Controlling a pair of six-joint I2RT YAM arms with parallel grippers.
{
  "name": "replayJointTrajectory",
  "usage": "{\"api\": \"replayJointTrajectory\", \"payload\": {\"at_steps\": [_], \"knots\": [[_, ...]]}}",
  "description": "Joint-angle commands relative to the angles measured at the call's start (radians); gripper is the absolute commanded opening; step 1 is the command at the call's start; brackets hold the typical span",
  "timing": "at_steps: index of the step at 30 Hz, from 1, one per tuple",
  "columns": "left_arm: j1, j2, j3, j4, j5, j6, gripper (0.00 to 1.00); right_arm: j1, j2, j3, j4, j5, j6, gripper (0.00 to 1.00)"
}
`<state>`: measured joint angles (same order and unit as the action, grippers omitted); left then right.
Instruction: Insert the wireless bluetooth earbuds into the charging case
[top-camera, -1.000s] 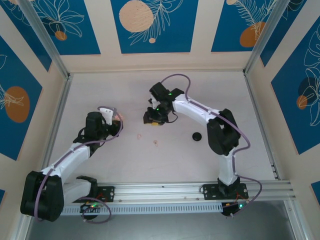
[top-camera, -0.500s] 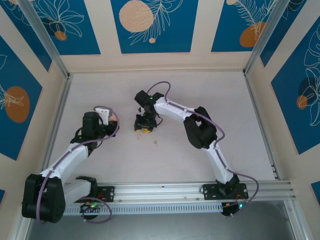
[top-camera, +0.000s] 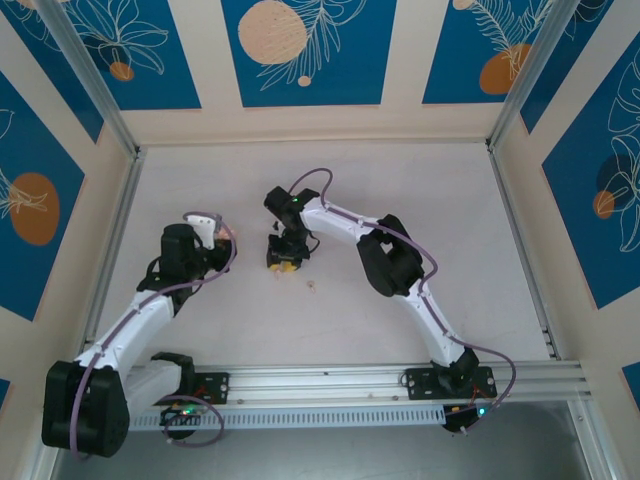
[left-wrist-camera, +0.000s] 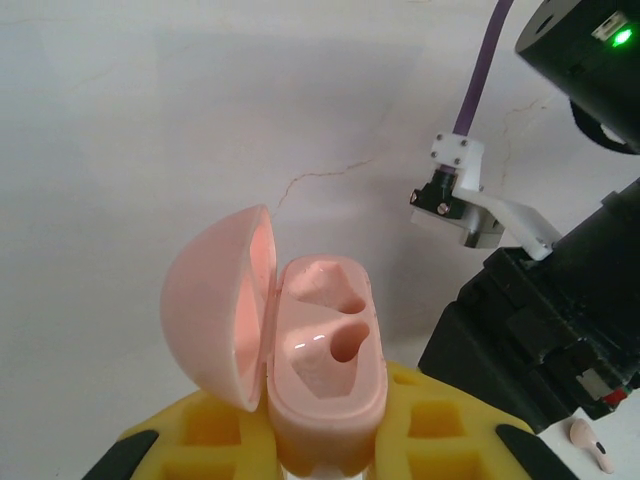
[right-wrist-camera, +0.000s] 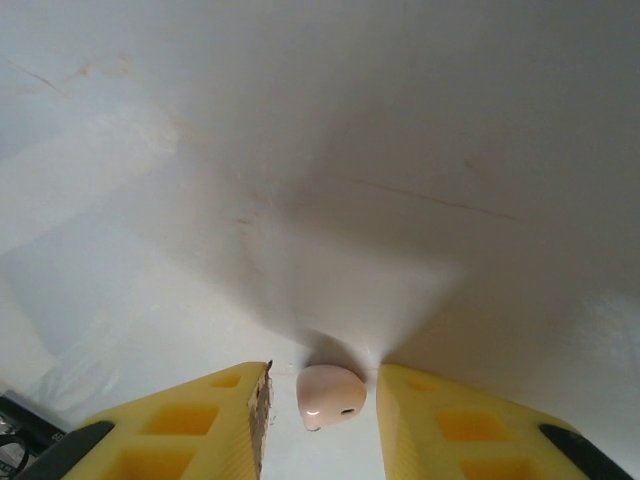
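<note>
Top view: the left gripper (top-camera: 218, 236) is held mid-left above the table (top-camera: 450, 220) with something pink in its grip. The right gripper (top-camera: 283, 262) points down just beside it, and a loose pink bud (top-camera: 313, 286) lies on the table near it.

Left wrist: the charging case (left-wrist-camera: 322, 350) is clamped between the yellow fingers (left-wrist-camera: 205, 432), its lid (left-wrist-camera: 215, 310) swung open. Both sockets are empty, so nothing is seated yet.

Right wrist: the right gripper's fingers (right-wrist-camera: 430, 412) stand narrowly apart astride a pale pink earbud (right-wrist-camera: 331, 395) lying on the table. There are gaps on both sides, so it is not pinched.

Progress looks early: the case is held ready, while the pinch, carry and seating of each bud are all left.
</note>
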<state>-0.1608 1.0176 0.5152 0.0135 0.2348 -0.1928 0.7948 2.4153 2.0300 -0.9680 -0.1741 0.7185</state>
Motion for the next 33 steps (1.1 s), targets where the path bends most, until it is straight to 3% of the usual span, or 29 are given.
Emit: {"api": "replayJointTrajectory", "payload": {"at_steps": [1,14,22,33], "knots": [[0.014,-0.023,0.024,-0.008,0.007,0.007,0.17,0.022,0.038,0.036,-0.069,-0.016,0.009,0.34],[0.014,-0.036,0.016,-0.006,0.012,0.009,0.17,0.042,0.062,0.044,-0.1,0.03,0.019,0.29],[0.014,-0.037,0.017,-0.012,0.012,0.016,0.17,0.046,0.064,0.033,-0.107,0.058,0.016,0.22],[0.013,-0.019,0.021,-0.012,0.033,0.021,0.17,-0.001,-0.086,-0.107,-0.074,0.125,-0.009,0.18]]}}
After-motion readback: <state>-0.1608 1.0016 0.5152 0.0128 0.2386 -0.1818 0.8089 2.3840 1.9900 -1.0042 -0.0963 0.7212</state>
